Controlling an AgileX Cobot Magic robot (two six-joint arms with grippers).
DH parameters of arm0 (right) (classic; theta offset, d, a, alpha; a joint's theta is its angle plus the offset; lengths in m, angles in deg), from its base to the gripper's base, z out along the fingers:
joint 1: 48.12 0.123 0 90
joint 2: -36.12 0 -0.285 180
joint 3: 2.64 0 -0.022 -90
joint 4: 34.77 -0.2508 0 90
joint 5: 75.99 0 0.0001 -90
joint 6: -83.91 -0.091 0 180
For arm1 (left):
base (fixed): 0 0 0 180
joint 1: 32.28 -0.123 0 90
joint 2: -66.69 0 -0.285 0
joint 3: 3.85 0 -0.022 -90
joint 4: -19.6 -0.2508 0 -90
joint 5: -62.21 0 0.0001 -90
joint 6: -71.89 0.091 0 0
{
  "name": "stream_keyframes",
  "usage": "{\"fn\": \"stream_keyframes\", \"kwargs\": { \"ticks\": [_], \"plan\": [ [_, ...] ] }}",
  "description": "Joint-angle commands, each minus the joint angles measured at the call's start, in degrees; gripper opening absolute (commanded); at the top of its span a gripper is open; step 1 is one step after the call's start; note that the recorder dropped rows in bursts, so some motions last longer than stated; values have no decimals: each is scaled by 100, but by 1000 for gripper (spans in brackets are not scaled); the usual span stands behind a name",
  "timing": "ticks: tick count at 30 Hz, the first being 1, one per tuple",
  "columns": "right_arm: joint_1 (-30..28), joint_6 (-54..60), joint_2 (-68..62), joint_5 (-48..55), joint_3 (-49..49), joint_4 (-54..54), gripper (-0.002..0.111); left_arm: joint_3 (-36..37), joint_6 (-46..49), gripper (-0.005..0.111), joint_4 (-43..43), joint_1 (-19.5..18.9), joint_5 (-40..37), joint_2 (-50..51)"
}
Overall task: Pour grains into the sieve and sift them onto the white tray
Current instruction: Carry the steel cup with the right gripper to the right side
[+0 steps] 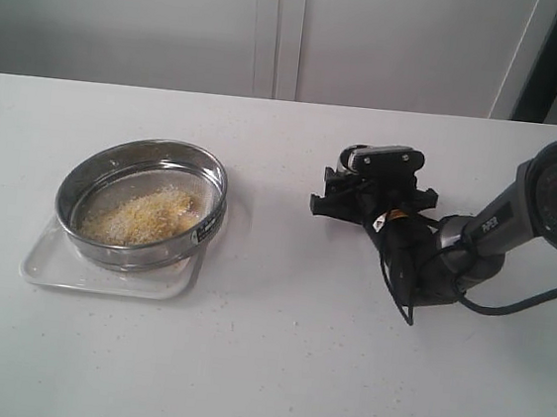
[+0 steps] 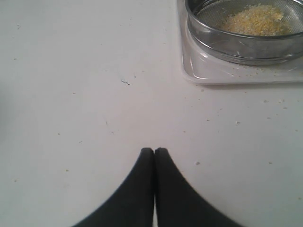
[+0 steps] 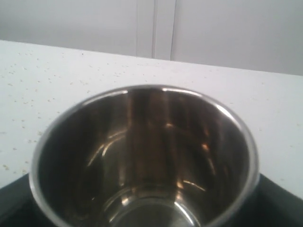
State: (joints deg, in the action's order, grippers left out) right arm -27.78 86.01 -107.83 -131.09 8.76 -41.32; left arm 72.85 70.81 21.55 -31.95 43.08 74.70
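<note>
The sieve (image 1: pixel 114 159), a wide steel ring with a mesh bottom, stands on the white tray (image 1: pixel 51 266) at the left of the table. A heap of yellow and whitish grains (image 1: pixel 143 216) lies on its mesh. My right gripper (image 1: pixel 372 193) is low over the table, right of the sieve and apart from it. It is shut on an empty steel cup (image 3: pixel 142 142), with black fingers (image 3: pixel 12 205) on either side. My left gripper (image 2: pixel 154 150) is shut and empty over bare table. Ahead of it are the sieve (image 2: pixel 246 45), the grains (image 2: pixel 255 21) and the tray (image 2: pixel 208 71).
Stray grains are scattered on the white tabletop (image 2: pixel 265 101) around the tray. A pale wall (image 1: pixel 277 29) runs along the table's far edge. The right arm (image 1: pixel 485 230) and its cable (image 1: pixel 537 305) lie over the right side of the table.
</note>
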Motion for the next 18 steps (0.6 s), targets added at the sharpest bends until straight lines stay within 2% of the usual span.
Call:
{"fn": "stream_keyframes", "kwargs": {
  "ticks": [1, 8, 11, 16, 18],
  "plan": [
    [-39, 46, -7, -50, -39, -46, 1, 52, -24, 0, 13, 37, -43, -23],
    [-39, 46, -7, -23, -39, -46, 21, 52, -24, 0, 13, 37, -43, -23],
    [-39, 46, -7, -23, -39, -35, 36, 52, -24, 0, 13, 37, -43, -23],
    [-39, 46, -7, -23, -39, -35, 71, 52, -24, 0, 13, 37, -43, -23],
    [-39, 72, -7, -23, -39, -35, 79, 52, -24, 0, 13, 37, -43, -23]
  ]
}}
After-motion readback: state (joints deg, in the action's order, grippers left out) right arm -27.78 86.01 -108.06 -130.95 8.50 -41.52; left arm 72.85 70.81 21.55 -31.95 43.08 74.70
